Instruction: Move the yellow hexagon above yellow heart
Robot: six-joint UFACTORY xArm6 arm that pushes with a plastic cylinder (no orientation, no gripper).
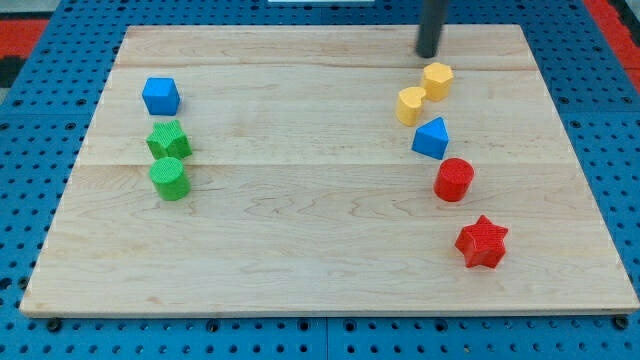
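The yellow hexagon (438, 80) sits at the view's upper right on the wooden board (300, 230). The yellow heart (410, 105) lies just below and left of it, touching or nearly touching. My tip (428, 54) is at the end of the dark rod, just above the hexagon and slightly to its left, a small gap away.
A blue triangle (431, 138), a red cylinder (454, 180) and a red star (482, 242) run down the right side below the heart. At the left are a blue cube (160, 96), a green star (168, 140) and a green cylinder (169, 179).
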